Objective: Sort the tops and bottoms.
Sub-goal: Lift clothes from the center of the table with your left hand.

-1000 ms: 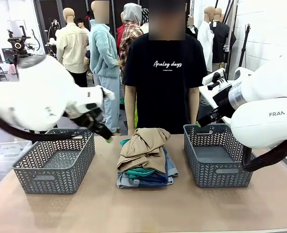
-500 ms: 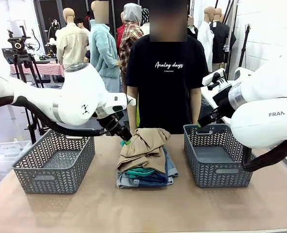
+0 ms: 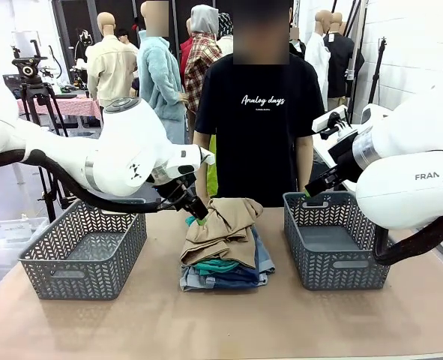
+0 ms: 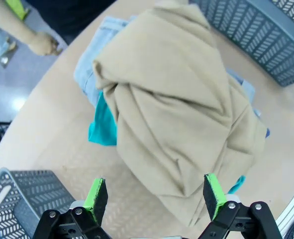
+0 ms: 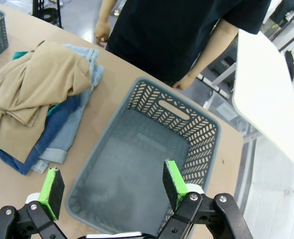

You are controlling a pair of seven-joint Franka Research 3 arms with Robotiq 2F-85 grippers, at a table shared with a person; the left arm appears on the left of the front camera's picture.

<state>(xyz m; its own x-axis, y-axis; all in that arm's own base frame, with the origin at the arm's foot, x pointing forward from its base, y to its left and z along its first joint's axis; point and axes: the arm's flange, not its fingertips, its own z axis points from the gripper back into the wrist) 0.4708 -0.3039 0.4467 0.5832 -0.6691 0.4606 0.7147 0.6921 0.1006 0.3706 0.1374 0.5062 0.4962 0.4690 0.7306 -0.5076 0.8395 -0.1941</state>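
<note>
Now you are starting on the tan shirt (image 4: 181, 114), top of the pile.
Your left gripper (image 4: 156, 191) hangs wide open just above it, holding nothing. Next, go down and pinch a fold. The pile, with the shorts (image 3: 262, 259) under the shirt, sits between the left basket (image 3: 86, 247) and the right basket (image 5: 186, 117). Your right gripper (image 5: 112, 186) hangs open over the right basket.

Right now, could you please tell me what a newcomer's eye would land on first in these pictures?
The pile of clothes at the table's middle draws the eye first: a tan-beige shirt on top, a teal-green shirt and denim shorts beneath. The open left gripper sits at the pile's far left edge. An empty grey left basket and right basket flank it, with the open right gripper above the right one.
</note>
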